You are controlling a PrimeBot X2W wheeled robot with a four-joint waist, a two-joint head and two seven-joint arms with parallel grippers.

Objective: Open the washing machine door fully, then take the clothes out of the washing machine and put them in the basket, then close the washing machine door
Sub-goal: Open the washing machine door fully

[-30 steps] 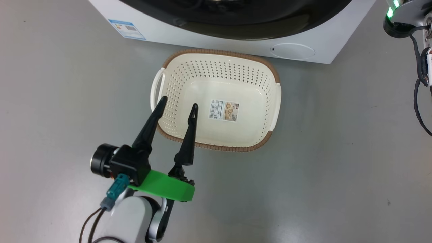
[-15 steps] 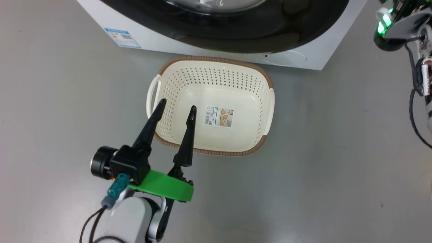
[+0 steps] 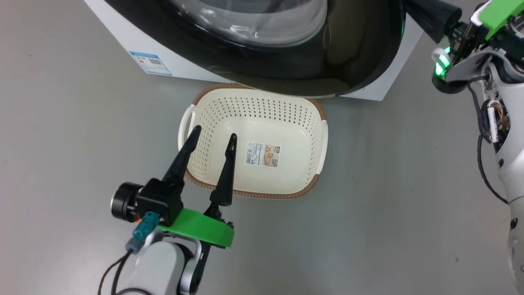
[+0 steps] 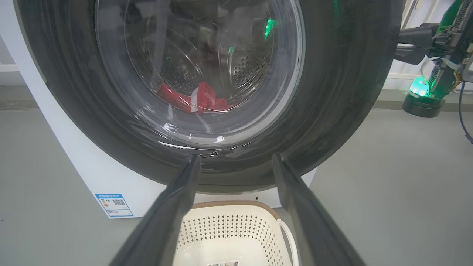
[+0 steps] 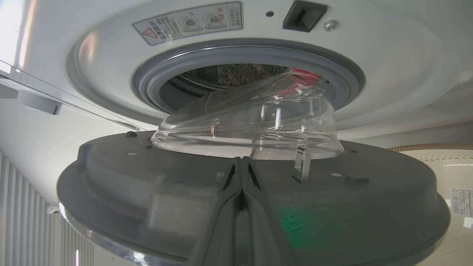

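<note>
the fingers of the left gripper stood spread apart before the washing machine door, red clothes showing through its glass. the basket sat on the grey floor just below, close to the white front of the washing machine.

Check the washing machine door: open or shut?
Partly open, not fully. The right wrist view shows a gap between the door and the grey gasket, with the glass bowl close to the opening.

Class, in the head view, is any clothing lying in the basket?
No, the basket holds nothing but a paper label on its floor.
</note>
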